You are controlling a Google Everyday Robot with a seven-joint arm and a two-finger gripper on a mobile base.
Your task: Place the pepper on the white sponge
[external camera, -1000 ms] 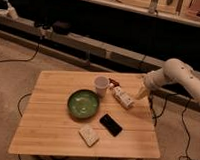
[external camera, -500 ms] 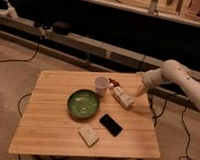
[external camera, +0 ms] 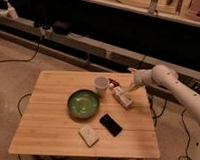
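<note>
White sponge (external camera: pixel 88 136): near the front edge of the wooden table (external camera: pixel 46 127), top bare, lying just where it lay a second ago.
Black phone (external camera: pixel 110 124): just behind and to the right of the sponge, unmoved.
Green bowl (external camera: pixel 83 103): mid-table, unmoved.
White bottle (external camera: pixel 122 97): long, with dark marks, slanting to the right of the bowl; it has not shifted.
Gripper (external camera: pixel 123 89): the one thing that has changed. It has crept in from the right and now hangs over the bottle's far end, fingers apart with nothing between them.
Pepper (external camera: pixel 112 81): a small dark red sliver on the table, just behind and to the right of the white cup (external camera: pixel 101 84), not yet lifted.
What it means: I judge the reach is closing on the pepper. The pick has not begun, and the carry to the sponge at the front is still to do.
Hard to make out: the fingertips blend into the pale bottle, but they do not touch it. Which way the pepper lies is unclear.
Cut off: the arm (external camera: pixel 163 78) runs out of the right edge, and the base is out of view.
</note>
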